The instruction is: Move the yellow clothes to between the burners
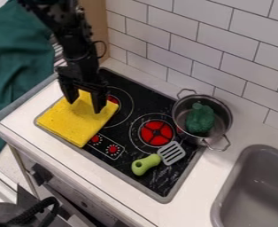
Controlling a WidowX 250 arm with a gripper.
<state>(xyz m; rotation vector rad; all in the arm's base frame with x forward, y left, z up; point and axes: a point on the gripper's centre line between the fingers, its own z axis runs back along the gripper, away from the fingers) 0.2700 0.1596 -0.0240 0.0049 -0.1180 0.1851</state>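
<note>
My black gripper (84, 105) hangs at the upper left of the stove, its two fingers apart over the back part of the yellow cloth (76, 120). A bit of yellow shows between the fingers, and I cannot tell whether they touch the cloth. The cloth lies flat and folded across the stove's left corner, covering part of the left burner (113, 102). The right burner (156, 132) is uncovered, with a red centre.
A metal pot (225, 116) holding a green object (200, 119) stands on the stove's right corner. A spatula (146, 164) with a green handle lies in front of the right burner. The sink (256, 186) is at the lower right, and a tiled wall (183, 44) rises behind.
</note>
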